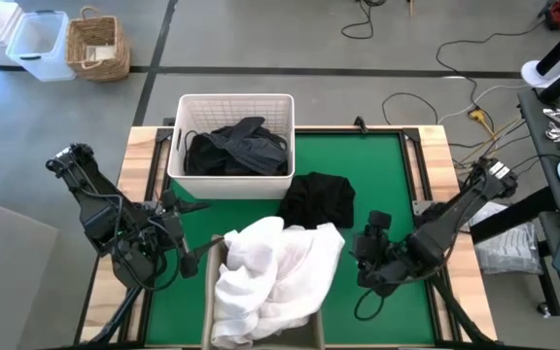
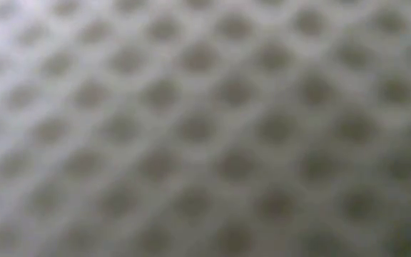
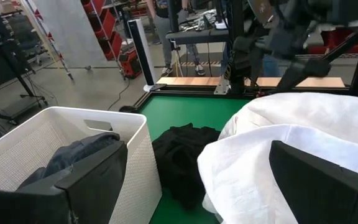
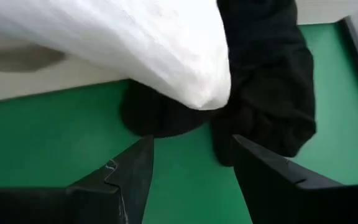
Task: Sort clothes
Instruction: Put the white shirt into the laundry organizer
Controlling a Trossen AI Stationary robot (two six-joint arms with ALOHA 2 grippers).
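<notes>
A white plastic basket (image 1: 177, 146) stands at the mat's far side with dark clothes (image 1: 236, 148) heaped inside it. A black garment (image 1: 317, 199) lies crumpled on the green mat (image 1: 382, 185). A big white garment (image 1: 275, 267) is piled over a tan box (image 1: 212, 292) at the near edge, one edge lapping over the black garment (image 4: 272, 81). My left gripper (image 3: 197, 186) hovers open left of the white pile, level, pointing between basket and pile. My right gripper (image 4: 194, 171) is open, slanting down over the mat just right of the white (image 4: 135, 43) and black garments.
The low view is filled by a blurred mesh wall (image 2: 205, 128), and nothing else shows in it. Bare green mat lies right of the black garment and near my right gripper. Off the table stand a clear bin (image 1: 39, 44) and a wicker basket (image 1: 98, 44); cables lie on the floor.
</notes>
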